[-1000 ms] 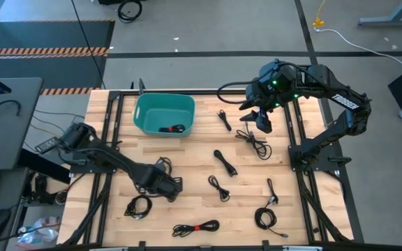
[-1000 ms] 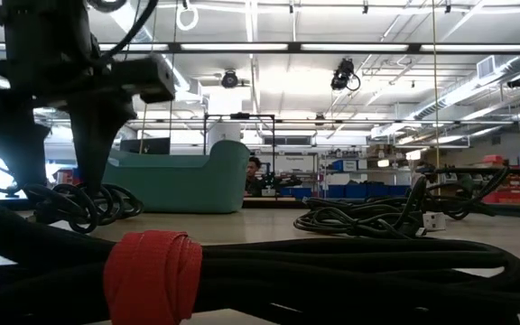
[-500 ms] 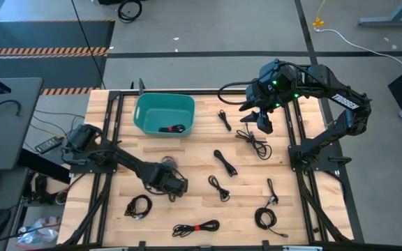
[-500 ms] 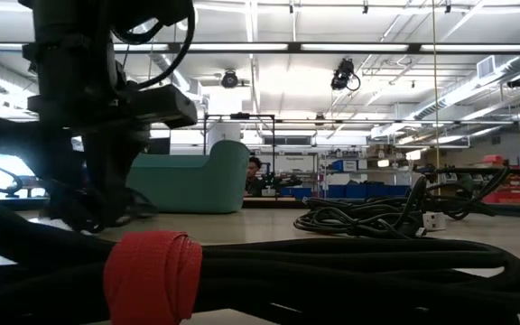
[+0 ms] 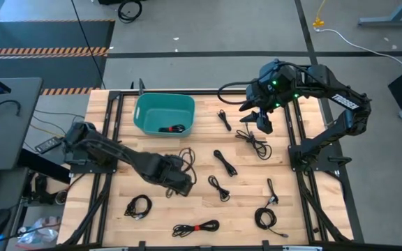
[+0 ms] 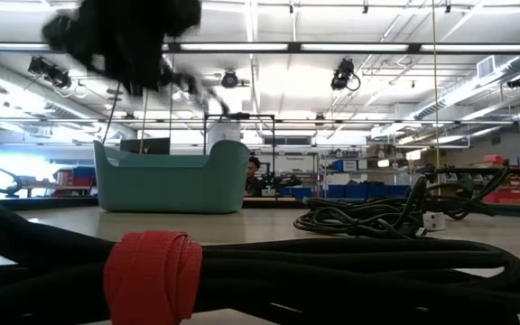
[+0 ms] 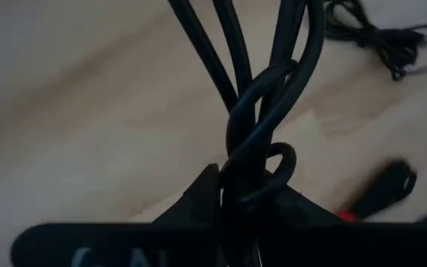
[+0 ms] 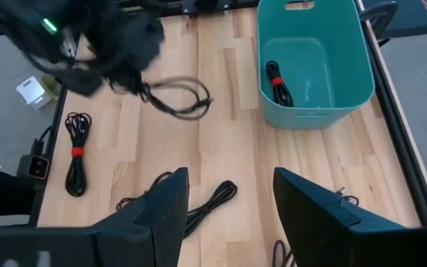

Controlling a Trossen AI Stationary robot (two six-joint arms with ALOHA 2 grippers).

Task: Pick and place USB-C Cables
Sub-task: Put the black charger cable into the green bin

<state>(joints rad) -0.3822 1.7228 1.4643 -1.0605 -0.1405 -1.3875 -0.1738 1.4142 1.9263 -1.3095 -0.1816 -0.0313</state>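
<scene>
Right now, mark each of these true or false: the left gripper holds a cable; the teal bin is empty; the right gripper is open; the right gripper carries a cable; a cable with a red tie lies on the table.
1. The left gripper holds a cable. True: it is clamped on a loose black coil lifted off the table.
2. The teal bin is empty. False: one cable with a red tie lies inside.
3. The right gripper is open. True.
4. The right gripper carries a cable. False: nothing is between its fingers.
5. A red-tied cable lies on the table. True, near the front edge.
</scene>
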